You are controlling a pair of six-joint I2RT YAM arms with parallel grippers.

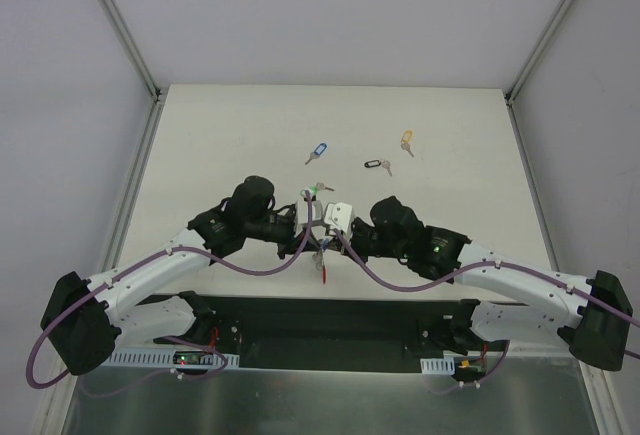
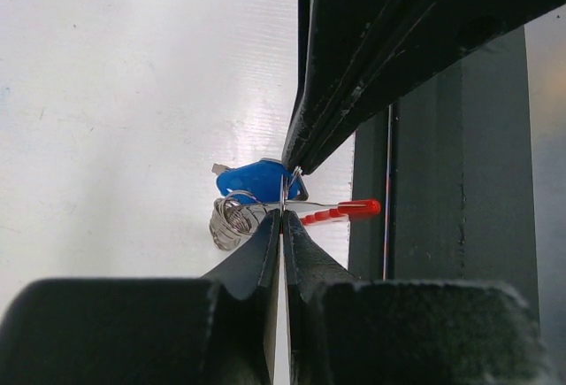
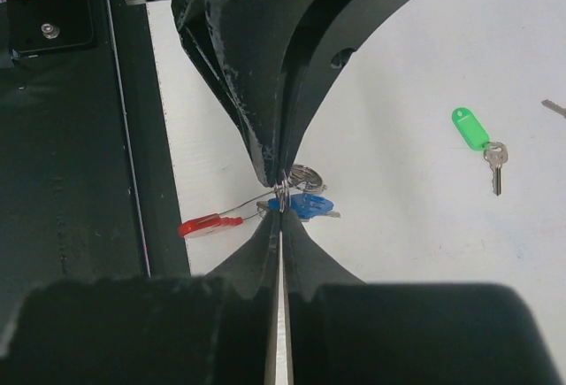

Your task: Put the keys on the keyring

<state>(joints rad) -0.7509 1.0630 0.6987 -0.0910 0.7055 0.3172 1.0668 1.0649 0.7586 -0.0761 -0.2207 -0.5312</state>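
Blue key (image 2: 256, 180) beside red-grey keyring (image 2: 354, 209), green key (image 3: 473, 130) apart

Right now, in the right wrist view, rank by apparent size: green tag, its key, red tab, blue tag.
1. Green tag, narrowly.
2. Red tab, as long but slimmer.
3. Key.
Blue tag: partly hidden, so unranked.

What the meeting tools hide, and what the edges crop

In the wrist views the closed tips of the left tool (image 2: 281, 224) and right tool (image 3: 281, 215) meet over a small wire loop; whether either pinches it cannot be told; the blue-tagged key (image 3: 311, 205) lies half behind them, its blade barely showing; in the top view both tools cover part of the keyring (image 1: 323, 269), leaving some grey and a red end; a key (image 3: 554, 107) is cut off at the right wrist view's edge, tag unseen.
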